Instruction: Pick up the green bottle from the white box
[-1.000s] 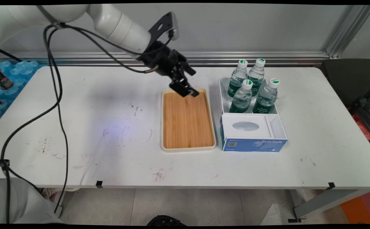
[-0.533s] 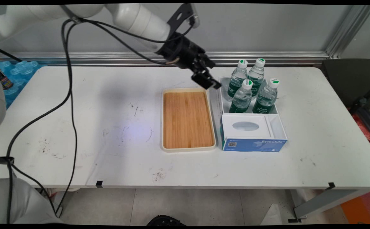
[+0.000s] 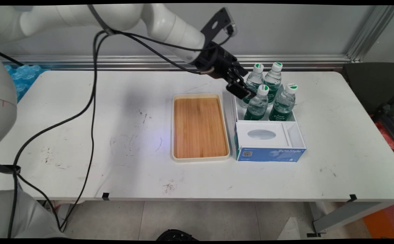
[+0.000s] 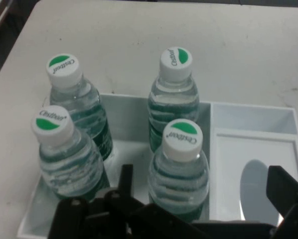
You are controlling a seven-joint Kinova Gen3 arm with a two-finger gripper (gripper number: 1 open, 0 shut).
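Swung rightward off the wooden tray (image 3: 199, 127), tool (image 3: 240, 88) above the bottles.
Fingers spread, empty, nearest bottle (image 4: 179, 169) ahead of them.

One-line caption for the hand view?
Open black gripper above four green-labelled water bottles in a white box.

Four bottles (image 4: 178, 167) in white box (image 4: 129, 117) — gripper (image 4: 204, 191) spread wide.

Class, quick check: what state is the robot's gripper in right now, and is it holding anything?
Gripper: open and holding nothing, fingers apart, just short of the nearest water bottle in the white box.
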